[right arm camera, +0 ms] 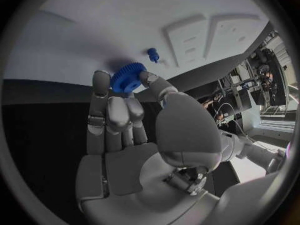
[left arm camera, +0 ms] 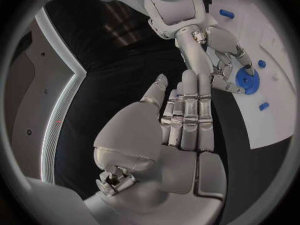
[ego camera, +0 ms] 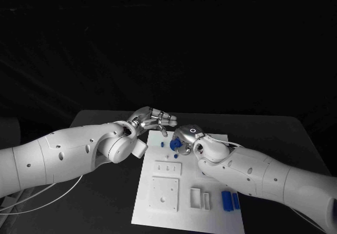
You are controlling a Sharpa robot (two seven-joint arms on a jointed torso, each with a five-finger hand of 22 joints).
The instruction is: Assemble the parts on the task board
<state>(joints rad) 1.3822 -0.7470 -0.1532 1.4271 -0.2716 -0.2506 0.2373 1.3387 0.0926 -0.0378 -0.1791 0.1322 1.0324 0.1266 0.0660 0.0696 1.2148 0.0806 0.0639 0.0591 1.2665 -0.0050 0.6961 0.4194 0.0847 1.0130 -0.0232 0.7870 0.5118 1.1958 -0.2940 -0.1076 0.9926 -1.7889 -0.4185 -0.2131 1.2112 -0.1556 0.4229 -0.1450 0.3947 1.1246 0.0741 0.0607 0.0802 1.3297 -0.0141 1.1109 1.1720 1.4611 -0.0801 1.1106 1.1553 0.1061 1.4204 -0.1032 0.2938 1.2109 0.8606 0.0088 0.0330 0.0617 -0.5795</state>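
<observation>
Blue gear pinched in right hand fingers above white task board.

**Hidden and cut off**

In the head view the right hand covers part of the gear it pinches, but much of the blue shows beside the fingers, and the teeth are too small to make out there. The right arm lies over the board's edge on that side. The board runs off the picture's bottom edge. In the right wrist view the fingertips hide the gear's lower half. Whether the gear touches the board cannot be told. The small peg just beyond the fingers is too small to tell its shape
</observation>
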